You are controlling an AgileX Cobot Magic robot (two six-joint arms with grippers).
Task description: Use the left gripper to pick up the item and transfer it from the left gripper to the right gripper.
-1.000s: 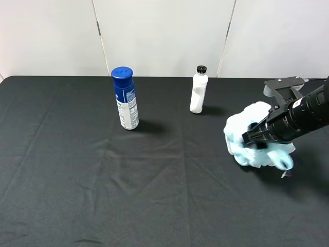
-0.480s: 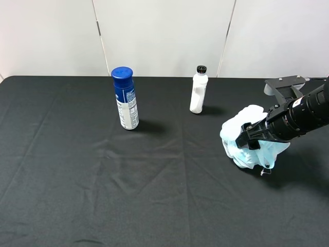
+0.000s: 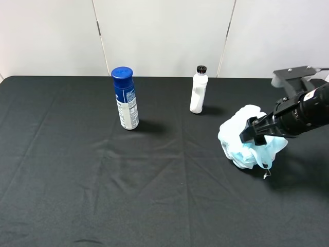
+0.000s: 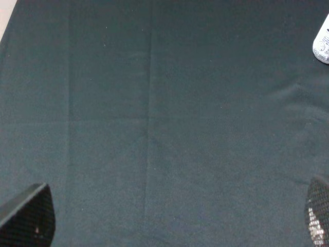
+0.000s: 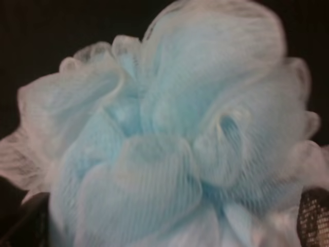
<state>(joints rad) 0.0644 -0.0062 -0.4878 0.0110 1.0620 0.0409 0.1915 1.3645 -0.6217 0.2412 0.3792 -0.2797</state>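
Note:
The item, a fluffy light-blue and white mesh pouf (image 3: 237,140), lies on the black cloth at the right. My right gripper (image 3: 253,135) hovers over its right side, partly sunk into the mesh. In the right wrist view the pouf (image 5: 175,128) fills the frame, and the two fingertips (image 5: 314,218) stand wide apart at its edges, open around it. My left gripper (image 4: 175,221) is open over bare cloth with nothing between its fingers (image 4: 28,216). The left arm does not show in the exterior view.
A blue-capped spray can (image 3: 125,99) stands upright at the back left of centre. A small white bottle with a black cap (image 3: 198,90) stands at the back centre. A white container's edge (image 4: 323,43) shows in the left wrist view. Black cloth (image 3: 103,185) covers the table.
The right gripper's jaws have widened, letting the squeezed pouf puff out and settle slightly left on the cloth. The right arm has drawn up a little.

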